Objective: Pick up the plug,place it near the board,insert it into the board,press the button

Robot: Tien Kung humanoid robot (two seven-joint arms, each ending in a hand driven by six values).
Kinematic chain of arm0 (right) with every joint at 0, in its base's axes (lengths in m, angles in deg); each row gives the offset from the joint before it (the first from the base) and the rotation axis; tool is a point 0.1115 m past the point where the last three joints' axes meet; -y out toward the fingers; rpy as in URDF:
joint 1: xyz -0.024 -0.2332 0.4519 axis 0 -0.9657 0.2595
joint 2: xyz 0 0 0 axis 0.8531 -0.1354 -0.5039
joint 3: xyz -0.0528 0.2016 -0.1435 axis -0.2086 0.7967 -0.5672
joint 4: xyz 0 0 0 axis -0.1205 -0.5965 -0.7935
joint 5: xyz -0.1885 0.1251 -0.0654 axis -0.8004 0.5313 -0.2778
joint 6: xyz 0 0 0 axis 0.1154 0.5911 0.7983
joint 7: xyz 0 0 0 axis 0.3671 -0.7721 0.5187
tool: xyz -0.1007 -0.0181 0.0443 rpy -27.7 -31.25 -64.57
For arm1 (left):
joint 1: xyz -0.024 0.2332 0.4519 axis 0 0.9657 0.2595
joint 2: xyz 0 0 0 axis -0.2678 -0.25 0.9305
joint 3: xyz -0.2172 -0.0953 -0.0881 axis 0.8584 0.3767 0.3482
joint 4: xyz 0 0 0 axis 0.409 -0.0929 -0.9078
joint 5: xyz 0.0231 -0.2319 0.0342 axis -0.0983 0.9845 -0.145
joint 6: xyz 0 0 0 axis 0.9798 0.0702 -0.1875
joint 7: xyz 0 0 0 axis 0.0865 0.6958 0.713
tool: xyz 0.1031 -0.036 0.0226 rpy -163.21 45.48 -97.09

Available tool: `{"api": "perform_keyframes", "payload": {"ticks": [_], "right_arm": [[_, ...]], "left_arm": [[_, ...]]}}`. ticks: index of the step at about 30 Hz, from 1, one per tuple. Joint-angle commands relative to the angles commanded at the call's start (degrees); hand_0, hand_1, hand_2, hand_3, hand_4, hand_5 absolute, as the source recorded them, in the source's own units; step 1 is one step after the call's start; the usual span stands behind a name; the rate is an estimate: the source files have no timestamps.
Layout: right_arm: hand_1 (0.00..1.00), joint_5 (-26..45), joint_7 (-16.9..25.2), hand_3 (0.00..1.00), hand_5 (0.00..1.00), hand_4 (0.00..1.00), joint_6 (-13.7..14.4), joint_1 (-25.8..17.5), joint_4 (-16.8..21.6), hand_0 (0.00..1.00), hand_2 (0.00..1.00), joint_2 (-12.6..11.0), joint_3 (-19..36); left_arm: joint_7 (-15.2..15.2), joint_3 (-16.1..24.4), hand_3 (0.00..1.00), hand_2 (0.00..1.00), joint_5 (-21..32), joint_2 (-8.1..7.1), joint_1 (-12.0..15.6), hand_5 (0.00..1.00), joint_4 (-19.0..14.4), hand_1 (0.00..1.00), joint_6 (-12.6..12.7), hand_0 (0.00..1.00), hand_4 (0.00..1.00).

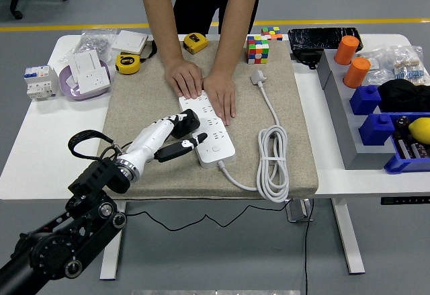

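You're gripping the black plug [187,121] in the left robot hand [173,136], hovering over the power strip's [208,128] near-left sockets w/ a person's hands [203,87] steadying it, so be lining pins up square before pushing down.

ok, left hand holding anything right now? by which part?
Yes: the left hand grips the black plug by its body, fingers curled around it, over the white power strip a person's hands steady.
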Motion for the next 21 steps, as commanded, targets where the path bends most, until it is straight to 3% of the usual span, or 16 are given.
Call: {"api": "perform_keyframes", "payload": {"ticks": [21], "right_arm": [[0.72, -0.1, -0.1, 0.592, 0.504, 0.824, 0.0, 0.0, 0.0, 0.817, 0.695, -0.1, 0.3]], "left_arm": [[-1.8, -5.1, 0.899, 0.923, -4.0, -1.89, -4.9, 0.998, 0.6, 0.964, -1.5, 0.998, 0.88]]}}
